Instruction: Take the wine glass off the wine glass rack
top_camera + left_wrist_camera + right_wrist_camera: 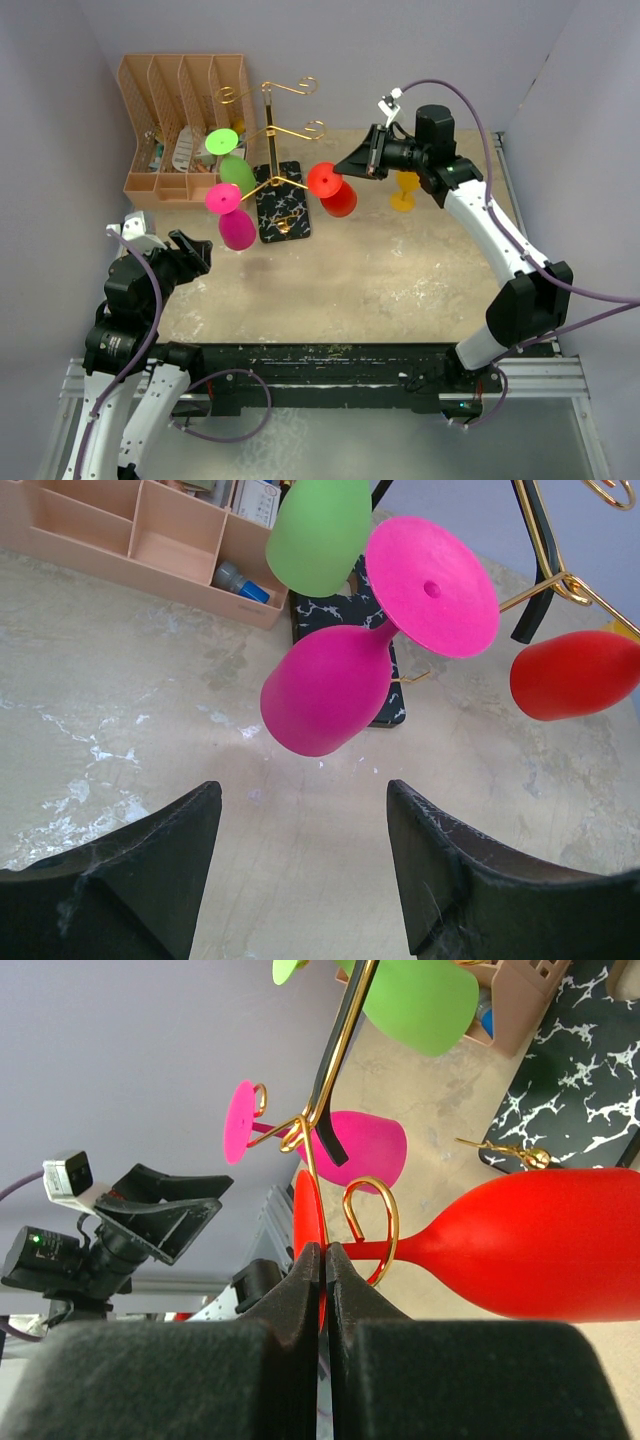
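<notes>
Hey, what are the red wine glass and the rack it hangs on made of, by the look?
The red wine glass looks like plastic or silicone: opaque, matte, uniformly coloured, no glassy reflections. The wine glass rack is thin gold-toned metal wire with shiny highlights; its base looks like black white-veined marble or an imitation.

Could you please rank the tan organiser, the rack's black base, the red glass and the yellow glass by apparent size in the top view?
1. tan organiser
2. black base
3. red glass, though hanging nearer the camera
4. yellow glass
</notes>
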Controlling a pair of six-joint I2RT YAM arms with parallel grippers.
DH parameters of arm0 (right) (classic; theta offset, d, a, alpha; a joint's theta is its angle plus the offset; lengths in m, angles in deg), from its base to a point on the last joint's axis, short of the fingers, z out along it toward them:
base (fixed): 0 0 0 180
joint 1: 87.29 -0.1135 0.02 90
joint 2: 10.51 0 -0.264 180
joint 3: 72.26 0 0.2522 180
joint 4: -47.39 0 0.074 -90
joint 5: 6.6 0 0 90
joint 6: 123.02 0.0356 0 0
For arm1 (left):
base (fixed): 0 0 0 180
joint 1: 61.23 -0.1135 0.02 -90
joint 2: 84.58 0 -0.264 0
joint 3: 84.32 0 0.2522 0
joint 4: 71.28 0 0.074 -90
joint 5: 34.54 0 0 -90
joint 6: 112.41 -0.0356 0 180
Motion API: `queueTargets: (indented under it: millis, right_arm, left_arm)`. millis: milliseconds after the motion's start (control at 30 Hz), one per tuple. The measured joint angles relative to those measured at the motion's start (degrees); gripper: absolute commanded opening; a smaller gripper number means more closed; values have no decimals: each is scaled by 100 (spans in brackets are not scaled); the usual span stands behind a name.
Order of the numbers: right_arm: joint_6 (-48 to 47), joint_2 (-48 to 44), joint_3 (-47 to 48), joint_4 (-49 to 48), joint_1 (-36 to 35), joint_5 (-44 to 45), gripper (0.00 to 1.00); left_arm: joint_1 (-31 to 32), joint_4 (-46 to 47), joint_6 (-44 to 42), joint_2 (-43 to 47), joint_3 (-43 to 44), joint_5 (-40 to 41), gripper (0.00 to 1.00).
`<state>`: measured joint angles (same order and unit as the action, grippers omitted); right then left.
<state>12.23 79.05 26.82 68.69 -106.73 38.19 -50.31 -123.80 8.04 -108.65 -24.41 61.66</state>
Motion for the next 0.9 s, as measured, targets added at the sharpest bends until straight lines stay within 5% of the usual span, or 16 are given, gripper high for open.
queueTargets:
  millis: [900]
  right_arm:
    - [407,179,-170,-752,44,-247,0]
  left_arm:
    - [0,0,35,17,0,2,70]
